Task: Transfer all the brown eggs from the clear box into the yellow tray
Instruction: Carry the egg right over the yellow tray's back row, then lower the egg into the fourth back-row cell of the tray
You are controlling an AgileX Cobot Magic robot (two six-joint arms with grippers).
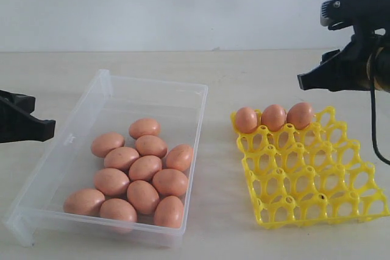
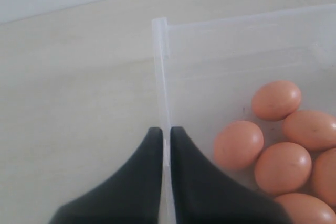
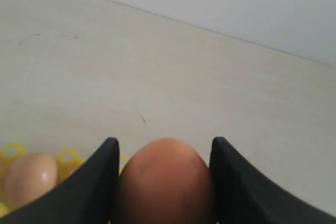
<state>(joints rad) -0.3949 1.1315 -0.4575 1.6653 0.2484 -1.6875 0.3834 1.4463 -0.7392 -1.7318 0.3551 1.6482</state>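
Right pincer point(image 3: 165, 141) closed on one smooth, oval, orange-brown egg point(image 3: 165, 182), fingers point(image 3: 97, 187) against its two flanks. Egg's long axis seems to run along the fingers, dome pointing out past the tips, though its lower half is cut off in the wrist view. Exterior view puts this pincer high at the right, over the pale bench point(image 1: 219, 71) and beyond the far right corner of the bright yellow plastic lattice egg tray point(image 1: 251, 168). Far row of the yellow tray holds three brown eggs point(image 1: 273, 117) side by side. The fourth cup point(image 1: 326, 119), at that row's right end, is free and lies below the pincer, a little leftward and nearer the camera. The drop likely hinges on that offset: come down over that cup, egg end-first. Twelve loose brown eggs point(image 1: 145, 168) lie clustered in the large shallow clear plastic box point(image 1: 198, 126), well apart to the left. Left pincer point(image 2: 165, 129) nearly shut, only a thin slit, the box's side wall showing through it; gripping or hovering, cannot tell. Right arm is plainly the nearer to the tray.
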